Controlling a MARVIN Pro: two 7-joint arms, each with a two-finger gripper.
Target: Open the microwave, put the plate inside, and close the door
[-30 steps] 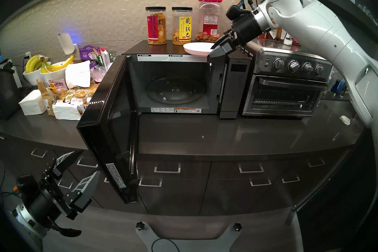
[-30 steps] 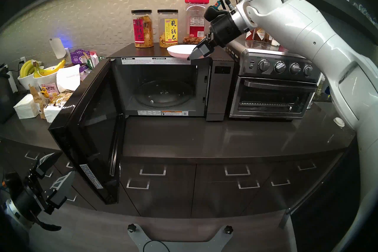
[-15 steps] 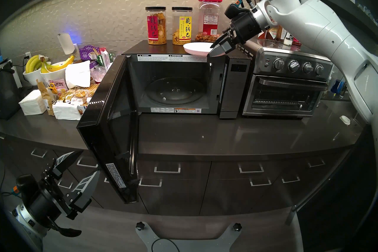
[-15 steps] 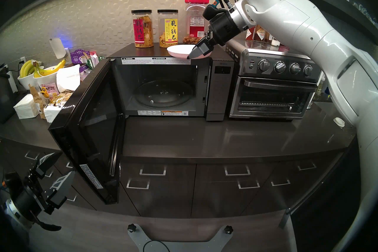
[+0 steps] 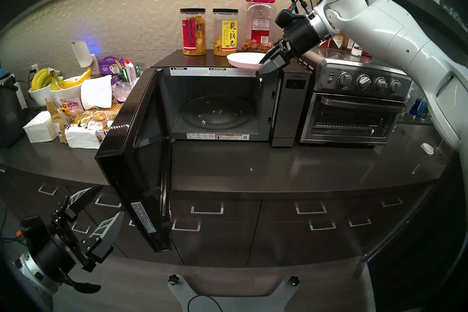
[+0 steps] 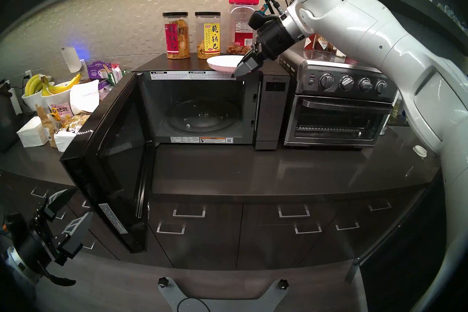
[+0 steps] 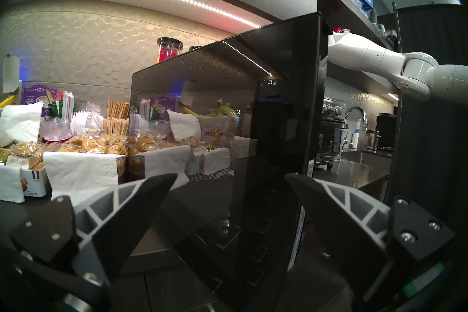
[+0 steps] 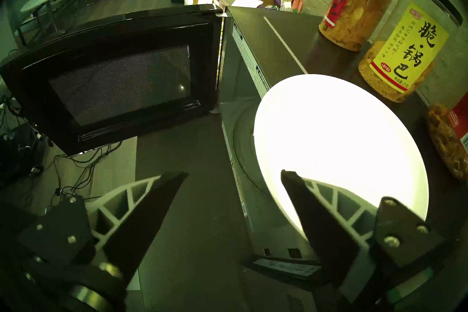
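We note the plate [image 5: 245,60] on top of the microwave [image 5: 220,103], overhanging its front edge. Right pincer [image 8: 234,174] gapes wide, straddling the near rim (nothing held). We judge it rigid, slick, breakable: grip the overhanging rim.

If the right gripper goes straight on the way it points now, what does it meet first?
Probably the plate: the open right gripper straddles its near rim, one finger above it, one beside the microwave front. Depth is unclear.
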